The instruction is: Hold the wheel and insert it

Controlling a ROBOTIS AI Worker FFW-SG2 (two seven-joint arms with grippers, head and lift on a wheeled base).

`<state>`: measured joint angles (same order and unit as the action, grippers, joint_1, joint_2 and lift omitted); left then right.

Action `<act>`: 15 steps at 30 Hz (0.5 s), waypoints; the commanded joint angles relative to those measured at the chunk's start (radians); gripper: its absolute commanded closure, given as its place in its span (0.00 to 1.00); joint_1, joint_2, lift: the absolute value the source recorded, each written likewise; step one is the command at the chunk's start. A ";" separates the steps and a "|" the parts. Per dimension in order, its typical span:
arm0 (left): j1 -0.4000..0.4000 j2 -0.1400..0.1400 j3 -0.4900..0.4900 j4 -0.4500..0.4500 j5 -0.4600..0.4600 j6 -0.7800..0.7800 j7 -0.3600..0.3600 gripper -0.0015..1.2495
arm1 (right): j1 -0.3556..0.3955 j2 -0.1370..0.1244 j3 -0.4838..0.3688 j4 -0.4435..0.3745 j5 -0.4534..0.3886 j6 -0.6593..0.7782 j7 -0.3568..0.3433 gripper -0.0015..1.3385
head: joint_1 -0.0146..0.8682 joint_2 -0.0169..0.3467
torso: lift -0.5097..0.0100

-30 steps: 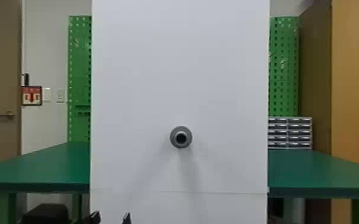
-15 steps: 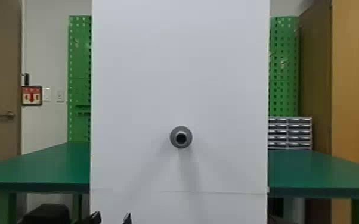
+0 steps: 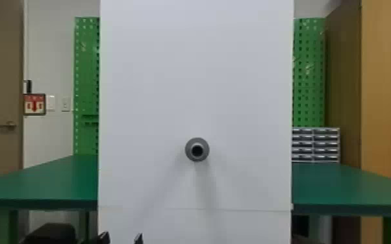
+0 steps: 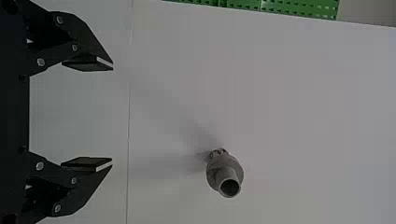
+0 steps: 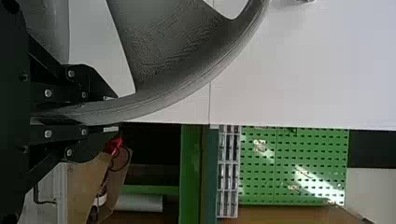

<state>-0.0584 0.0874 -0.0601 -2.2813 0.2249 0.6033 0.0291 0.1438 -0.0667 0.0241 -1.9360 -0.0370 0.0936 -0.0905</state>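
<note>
Wheel (image 5: 163,51), grey and ribbed, is held by its rim in the right gripper (image 5: 111,113), whose fingers pinch the rim from both sides. From there the rim sweeps away in a long curve, with a broad spoke running inward from it, in front of the white board (image 3: 195,81).

The left gripper (image 3: 121,239) shows its tips at the bottom of the head view, left of centre, below the peg. Its own wrist view shows the fingers spread well apart, with the board behind them. A dark rounded shape (image 3: 52,232) at the same bottom edge, farther left, seems to be part of the left arm.

The peg (image 3: 197,149), grey and round with an open hollow end, juts out from the board toward the robot, apart from the wheel and from the left gripper. Shadows spread down the board below it, and a thin seam crosses the board lower down.

Behind, the green desk (image 3: 350,185) extends to both sides of the board. On its right part stands a small drawer unit (image 3: 316,146), before a green pegboard (image 3: 308,81). A wooden cabinet (image 3: 386,97) rises at the far right, and a door (image 3: 6,97) at the far left.
</note>
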 commanded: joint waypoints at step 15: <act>-0.008 0.000 -0.007 0.000 -0.001 0.009 0.000 0.41 | -0.118 -0.035 -0.059 -0.236 -0.083 0.469 0.017 0.79 | 0.02 0.25 | 0.05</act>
<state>-0.0649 0.0874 -0.0671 -2.2811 0.2240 0.6108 0.0291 0.0617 -0.0781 -0.0247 -2.1353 -0.0826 0.4578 -0.0834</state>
